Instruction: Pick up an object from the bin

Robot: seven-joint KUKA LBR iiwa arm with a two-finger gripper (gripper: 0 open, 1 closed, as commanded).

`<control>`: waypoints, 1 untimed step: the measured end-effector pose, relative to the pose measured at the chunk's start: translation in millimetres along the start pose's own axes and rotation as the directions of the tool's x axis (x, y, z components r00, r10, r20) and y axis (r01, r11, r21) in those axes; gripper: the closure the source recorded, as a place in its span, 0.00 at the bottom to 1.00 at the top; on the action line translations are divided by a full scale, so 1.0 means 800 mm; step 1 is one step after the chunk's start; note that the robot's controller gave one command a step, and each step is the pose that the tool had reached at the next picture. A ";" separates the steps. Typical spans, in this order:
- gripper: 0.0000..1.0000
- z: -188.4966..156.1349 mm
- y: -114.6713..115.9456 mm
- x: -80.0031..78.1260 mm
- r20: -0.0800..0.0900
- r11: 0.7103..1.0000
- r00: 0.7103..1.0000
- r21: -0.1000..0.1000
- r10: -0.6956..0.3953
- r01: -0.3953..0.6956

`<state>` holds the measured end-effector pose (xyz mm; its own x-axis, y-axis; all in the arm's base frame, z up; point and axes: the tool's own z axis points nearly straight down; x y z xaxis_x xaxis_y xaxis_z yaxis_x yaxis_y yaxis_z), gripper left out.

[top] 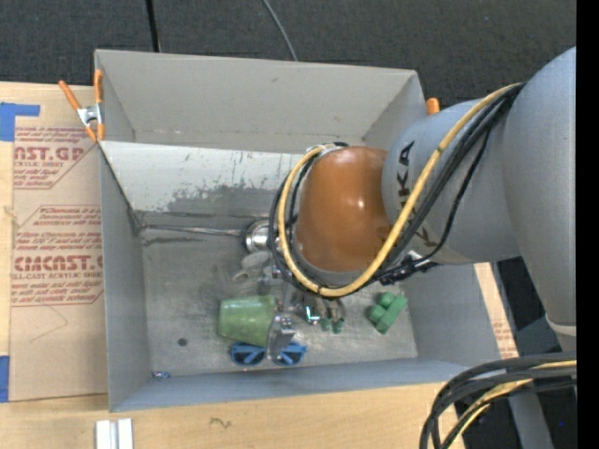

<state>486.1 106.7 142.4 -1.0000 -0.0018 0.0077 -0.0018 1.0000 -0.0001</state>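
My gripper hangs low over the front middle of the bin, under the arm's orange cover. A pale green cylinder, like a small cup on its side, lies right at its left side. A blue flat piece lies just below the gripper near the bin's front wall, partly hidden by it. I cannot see whether the gripper touches either one. A small green block lies to its right.
A shiny metal spoon lies behind the gripper, its handle running left along the floor. A clear plastic bit lies just in front of the spoon. The arm and its cables hide part of the bin's right half.
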 end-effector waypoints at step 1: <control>0.00 0.072 -0.011 0.003 0.016 0.995 0.995 -0.003 0.103 -0.103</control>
<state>483.6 97.8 85.2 -0.9948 0.1017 -0.0083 0.1017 0.9948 0.0020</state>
